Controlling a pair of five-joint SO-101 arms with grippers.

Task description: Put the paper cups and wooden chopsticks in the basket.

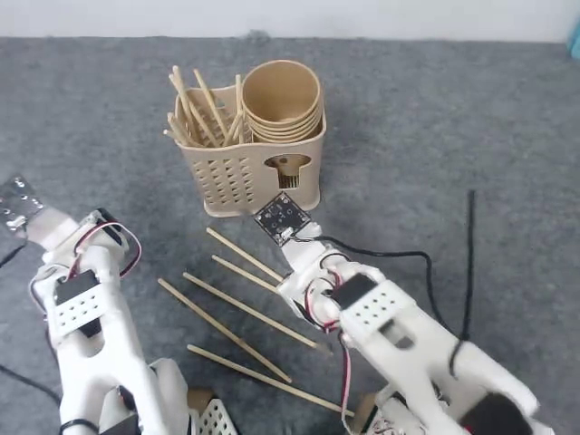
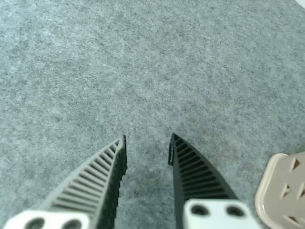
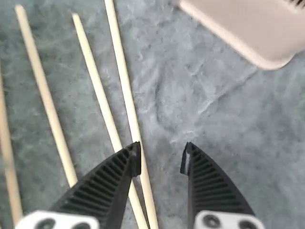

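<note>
Near L: left gripper (image 2: 147,143), fingers apart, nothing held, over bare grey surface (image 1: 435,136). Near R: right gripper (image 3: 160,155), fingers apart & empty, over loose chopsticks (image 1: 249,313) lying mid-surface, one stick just beside a fingertip. Risk: two sticks lie close together, so a closing grip may catch both or roll one off. Far: basket (image 1: 245,177) w/ stacked paper cups (image 1: 283,95). No legible print
</note>
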